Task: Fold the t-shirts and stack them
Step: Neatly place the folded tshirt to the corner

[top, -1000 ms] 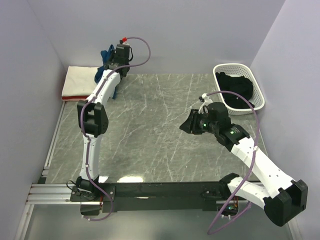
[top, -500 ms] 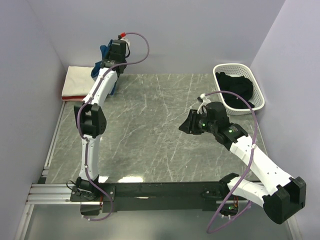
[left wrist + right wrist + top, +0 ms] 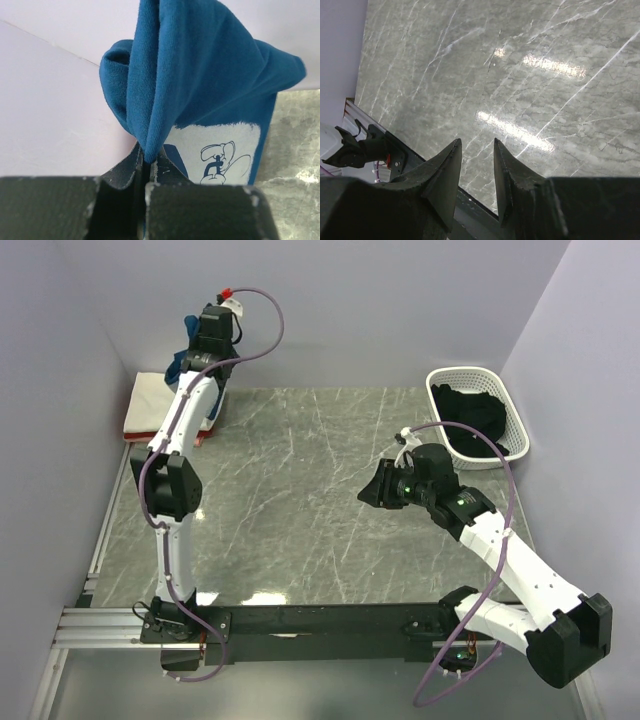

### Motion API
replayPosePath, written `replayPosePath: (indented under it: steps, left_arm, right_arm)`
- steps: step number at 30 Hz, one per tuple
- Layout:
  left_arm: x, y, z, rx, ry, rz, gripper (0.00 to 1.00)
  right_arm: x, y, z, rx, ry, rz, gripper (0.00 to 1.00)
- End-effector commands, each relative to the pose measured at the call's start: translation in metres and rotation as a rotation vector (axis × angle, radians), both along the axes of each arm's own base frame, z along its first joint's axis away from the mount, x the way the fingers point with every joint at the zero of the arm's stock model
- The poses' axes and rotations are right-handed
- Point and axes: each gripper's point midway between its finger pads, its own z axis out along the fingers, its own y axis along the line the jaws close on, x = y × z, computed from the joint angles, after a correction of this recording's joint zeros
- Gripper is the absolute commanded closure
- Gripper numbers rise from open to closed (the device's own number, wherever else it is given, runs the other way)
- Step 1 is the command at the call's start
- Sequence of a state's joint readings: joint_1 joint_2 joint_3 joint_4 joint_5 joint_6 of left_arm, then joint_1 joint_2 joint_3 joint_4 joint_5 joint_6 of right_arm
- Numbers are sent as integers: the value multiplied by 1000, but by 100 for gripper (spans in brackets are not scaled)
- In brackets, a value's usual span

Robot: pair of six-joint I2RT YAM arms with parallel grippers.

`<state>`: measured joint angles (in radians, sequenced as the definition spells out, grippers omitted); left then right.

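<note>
Where the navy t-shirt [image 3: 200,75] hangs: lifted off the table [image 3: 300,470] at the far left corner, bunched in thick folds, its white printed panel [image 3: 220,150] facing the wrist camera.
Left gripper [image 3: 150,161]: jaws pressed together on a pinch of the navy cloth; the folds spread away from that one point.
Key relation: the folded stack [image 3: 150,400], cream-white on top with a pink-red edge showing below, lies on the table against the left wall [image 3: 60,440]; from above, the held shirt appears over the stack's far right end, so the drop looks to be down and slightly left; whether cloth touches the stack cannot be told.
Nearer arm: the left, by far.
Right gripper [image 3: 477,165]: fingers partly apart with nothing between them; it hovers over bare table right of centre, well apart from the stack.
Other things: a white lattice basket [image 3: 510,405] at the far right holds a black t-shirt [image 3: 470,420], nearer the right arm.
In the way: nothing visible between shirt and stack; the corner walls stand close, and the bunched shirt would likely land crumpled.
</note>
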<state>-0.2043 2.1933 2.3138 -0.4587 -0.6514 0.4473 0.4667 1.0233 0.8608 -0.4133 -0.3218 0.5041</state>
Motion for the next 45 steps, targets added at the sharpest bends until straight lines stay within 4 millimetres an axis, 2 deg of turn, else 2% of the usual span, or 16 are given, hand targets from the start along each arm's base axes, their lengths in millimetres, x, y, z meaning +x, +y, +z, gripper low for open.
replayPosePath:
  steps: [1,7,12,13,14,16,18,19,22,23,27,35,36,39,41,45]
  left_arm:
    - [-5,9,41,-58,-121,-13,100]
    - [8,33,-2,-105,-62,-2,100]
    - [26,86,-49,-181,-37,42,100]
    - [30,101,-68,-201,-24,67,98]
    - [31,123,-76,-248,-52,121,86]
    - [37,144,-99,-313,-60,146,73]
    - [42,150,-117,-395,-76,173,60]
    - [43,154,-118,-421,-93,182,39]
    - [44,152,-111,-467,-165,184,28]
    - [43,152,-107,-471,-183,187,1]
    - [31,147,-69,-542,-318,190,1]
    - [8,124,-28,-759,-406,182,1]
    - [5,114,-17,-806,-411,140,0]
    - [-11,85,-25,-952,-389,109,0]
    - [-18,50,-30,-1019,-353,67,1]
    - [-59,-20,-49,-1118,-247,16,1]
  right_arm:
    - [4,3,7,14,-28,3,61]
    - [9,7,0,7,-10,9,61]
    - [15,11,-15,-11,31,17,61]
    - [16,12,-17,-13,39,20,61]
    - [17,13,-21,-19,50,24,61]
    - [18,15,-24,-24,59,33,59]
    - [19,16,-26,-28,58,36,52]
    - [20,16,-25,-27,56,33,49]
    - [22,18,-25,-23,53,31,43]
    - [23,18,-24,-23,50,28,43]
    - [25,18,-22,-8,34,15,33]
    - [24,13,-11,-8,-11,2,26]
    - [23,12,-9,-6,-15,-1,25]
    - [25,8,-3,-10,-33,-30,24]
    - [27,3,1,-14,-48,-58,22]
    - [29,-4,6,-23,-64,-101,14]
